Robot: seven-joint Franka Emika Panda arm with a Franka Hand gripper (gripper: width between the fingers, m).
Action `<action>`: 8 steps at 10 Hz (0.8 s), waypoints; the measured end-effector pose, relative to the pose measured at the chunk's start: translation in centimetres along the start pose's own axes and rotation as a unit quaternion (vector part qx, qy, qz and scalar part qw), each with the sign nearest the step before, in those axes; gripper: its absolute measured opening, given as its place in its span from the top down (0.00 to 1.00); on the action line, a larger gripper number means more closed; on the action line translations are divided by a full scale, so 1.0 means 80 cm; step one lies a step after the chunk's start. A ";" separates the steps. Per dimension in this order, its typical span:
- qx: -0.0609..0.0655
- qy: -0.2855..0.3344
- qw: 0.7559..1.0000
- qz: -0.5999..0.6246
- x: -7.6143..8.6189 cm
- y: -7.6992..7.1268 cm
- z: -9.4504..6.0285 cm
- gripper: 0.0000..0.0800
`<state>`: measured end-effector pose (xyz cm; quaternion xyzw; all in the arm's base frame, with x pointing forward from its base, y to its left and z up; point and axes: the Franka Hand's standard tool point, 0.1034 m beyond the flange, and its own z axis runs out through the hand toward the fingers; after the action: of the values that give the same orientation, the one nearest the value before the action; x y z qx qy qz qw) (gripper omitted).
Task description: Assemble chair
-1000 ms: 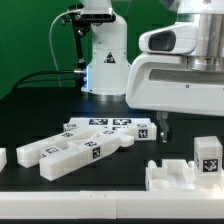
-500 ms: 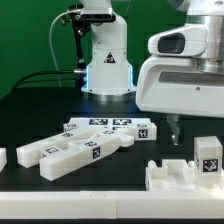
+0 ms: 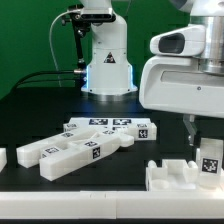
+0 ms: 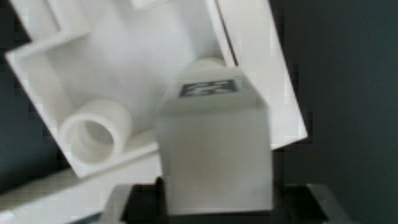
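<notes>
My gripper hangs at the exterior view's right, just above an upright white post with a black marker tag. The post stands on a white chair part at the front right. In the wrist view the tagged post rises between my two dark fingertips, which stand apart on either side of it. My gripper is closing and I cannot tell whether the fingers touch the post. Behind the post lies a flat white part with a round hole.
Several white tagged chair parts lie in a pile at the middle of the black table. Another white piece sits at the exterior view's left edge. The robot's base stands at the back.
My gripper has moved a little toward the exterior view's right, over the tagged post. The tagged post has turned a little; the other parts have not moved.
</notes>
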<state>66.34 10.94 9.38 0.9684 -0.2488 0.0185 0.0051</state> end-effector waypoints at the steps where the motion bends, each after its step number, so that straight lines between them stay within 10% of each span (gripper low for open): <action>1: 0.000 0.000 1.000 0.030 0.000 0.000 0.000 0.66; 5: -0.004 0.010 0.964 0.266 0.000 0.006 0.001 0.66; 8: 0.035 -0.009 0.891 0.454 0.003 0.020 0.005 0.66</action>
<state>65.82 9.40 9.03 0.7498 -0.6602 0.0185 -0.0399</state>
